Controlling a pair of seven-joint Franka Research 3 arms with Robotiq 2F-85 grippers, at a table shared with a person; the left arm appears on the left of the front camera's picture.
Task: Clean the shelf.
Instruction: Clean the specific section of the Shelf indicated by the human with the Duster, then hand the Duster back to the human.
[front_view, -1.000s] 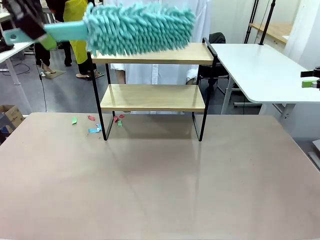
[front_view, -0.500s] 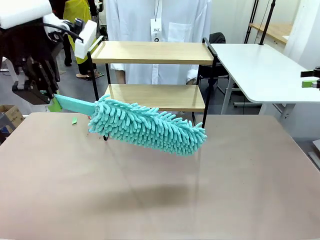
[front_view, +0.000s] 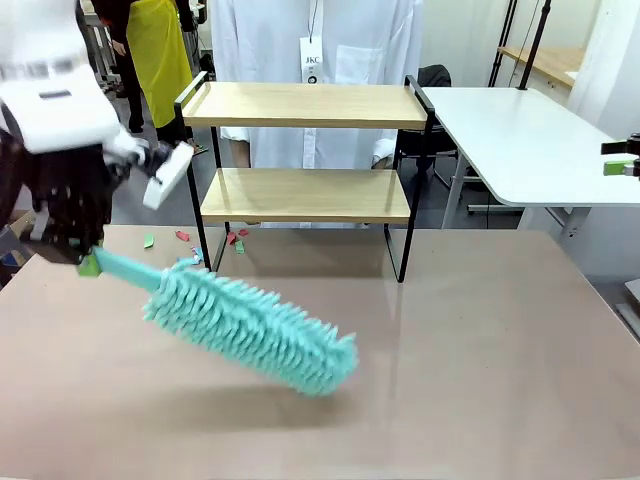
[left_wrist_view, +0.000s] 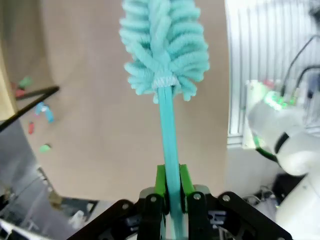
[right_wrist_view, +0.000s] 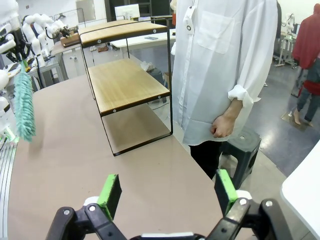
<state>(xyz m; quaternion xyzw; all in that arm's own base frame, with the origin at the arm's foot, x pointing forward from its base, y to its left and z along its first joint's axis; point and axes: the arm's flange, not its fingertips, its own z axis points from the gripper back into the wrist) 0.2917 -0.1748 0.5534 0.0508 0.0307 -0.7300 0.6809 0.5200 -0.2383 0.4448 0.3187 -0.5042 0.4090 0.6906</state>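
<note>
Here, the left end effector is clamped tight on the flat handle of a fluffy turquoise microfibre duster, whose head slants low over the wide tan bench. Behind it, at the bench's far edge, stands the small two-tier shelf of light wooden boards in a thin black metal frame, with small coloured scraps beside its left foot. The right end effector hangs wide open and empty, near a person in a white coat
</note>
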